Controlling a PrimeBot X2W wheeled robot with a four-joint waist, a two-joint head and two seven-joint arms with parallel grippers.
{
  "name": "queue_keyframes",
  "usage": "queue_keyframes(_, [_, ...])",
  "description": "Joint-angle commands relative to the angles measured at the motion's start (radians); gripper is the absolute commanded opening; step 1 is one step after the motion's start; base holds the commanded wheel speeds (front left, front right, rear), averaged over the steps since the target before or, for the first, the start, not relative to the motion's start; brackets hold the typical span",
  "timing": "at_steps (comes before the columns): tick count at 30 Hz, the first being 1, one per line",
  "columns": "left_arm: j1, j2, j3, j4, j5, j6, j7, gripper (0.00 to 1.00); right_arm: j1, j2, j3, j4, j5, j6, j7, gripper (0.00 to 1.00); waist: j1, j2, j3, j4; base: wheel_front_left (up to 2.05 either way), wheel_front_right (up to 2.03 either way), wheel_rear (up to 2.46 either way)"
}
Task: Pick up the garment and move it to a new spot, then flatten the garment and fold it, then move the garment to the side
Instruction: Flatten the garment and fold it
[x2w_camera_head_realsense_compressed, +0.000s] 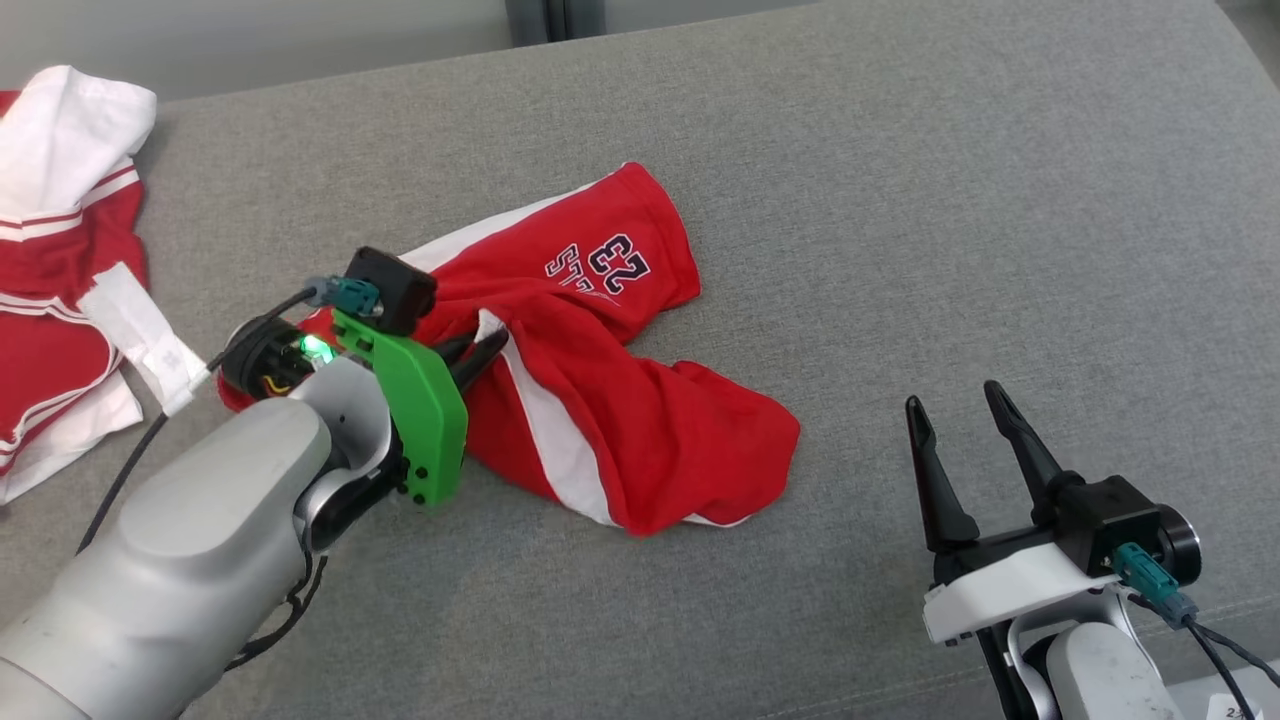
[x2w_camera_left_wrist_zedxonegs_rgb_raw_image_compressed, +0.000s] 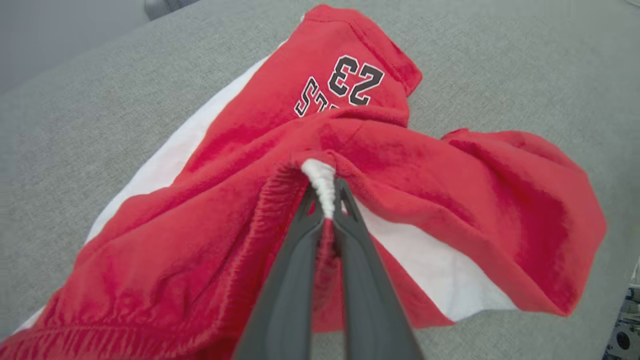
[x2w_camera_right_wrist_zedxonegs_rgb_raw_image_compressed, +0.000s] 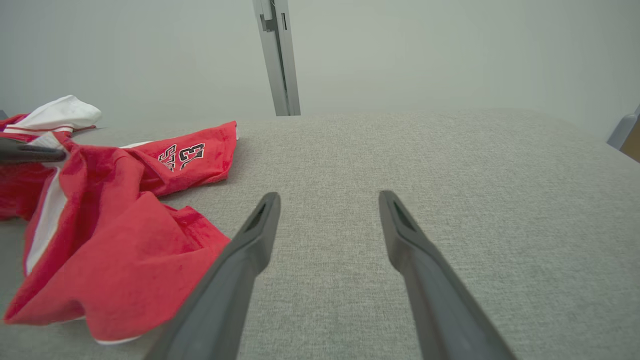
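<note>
The garment (x2w_camera_head_realsense_compressed: 600, 400) is a pair of red shorts with white side stripes and a "23" print, lying crumpled on the grey surface (x2w_camera_head_realsense_compressed: 900, 200). My left gripper (x2w_camera_head_realsense_compressed: 490, 345) is shut on a bunched fold of its waistband. In the left wrist view the garment (x2w_camera_left_wrist_zedxonegs_rgb_raw_image_compressed: 250, 240) spreads beneath the left gripper (x2w_camera_left_wrist_zedxonegs_rgb_raw_image_compressed: 326, 197), whose two fingers pinch a white ridge of cloth. My right gripper (x2w_camera_head_realsense_compressed: 955, 400) stands open to the right of the garment, apart from it. In the right wrist view the right gripper (x2w_camera_right_wrist_zedxonegs_rgb_raw_image_compressed: 327, 200) is empty, with the garment (x2w_camera_right_wrist_zedxonegs_rgb_raw_image_compressed: 115, 250) at the left.
Other red and white clothing (x2w_camera_head_realsense_compressed: 60, 280) lies piled at the far left of the grey surface, also seen as clothing (x2w_camera_right_wrist_zedxonegs_rgb_raw_image_compressed: 45, 117) in the right wrist view. A grey upright post (x2w_camera_right_wrist_zedxonegs_rgb_raw_image_compressed: 277, 55) stands behind the surface's far edge.
</note>
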Motion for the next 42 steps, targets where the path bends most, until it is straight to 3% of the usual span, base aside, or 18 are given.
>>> queue_keyframes(1, [-0.034,-0.006,0.011,-0.014,-0.017,0.001,-0.009,0.00,0.000,-0.002,0.002,0.003,0.001,-0.001,0.001,1.00,0.0000,0.0000,-0.004,0.003,0.00,0.00,0.00])
queue_keyframes(8, [-0.129,0.005,0.088,-0.102,-0.101,0.004,-0.006,0.00,-0.011,-0.002,0.019,0.007,0.022,-0.001,0.001,1.00,0.0000,0.0000,-0.014,-0.019,0.00,0.00,0.00])
queue_keyframes(17, [-0.293,0.057,0.137,-0.207,-0.083,0.091,0.102,0.00,-0.048,-0.002,0.007,-0.016,0.081,-0.001,0.001,1.00,0.0000,0.0000,0.031,-0.088,0.00,0.00,0.00])
queue_keyframes(24, [-0.343,0.047,0.160,-0.267,-0.087,0.133,0.123,0.00,-0.039,-0.002,-0.008,-0.013,0.115,-0.001,0.001,1.00,0.0000,0.0000,0.033,-0.135,0.00,0.00,0.00])
queue_keyframes(36, [-0.358,-0.029,0.237,-0.317,-0.089,0.210,-0.011,0.00,-0.033,-0.002,-0.024,-0.007,0.108,-0.001,0.001,1.00,0.0000,0.0000,-0.003,-0.154,0.00,0.00,0.00])
queue_keyframes(42, [-0.230,-0.043,0.290,-0.420,-0.152,0.220,-0.118,0.00,-0.005,-0.002,-0.044,-0.007,0.088,-0.001,0.001,1.00,0.0000,0.0000,-0.033,-0.132,0.00,0.00,0.00])
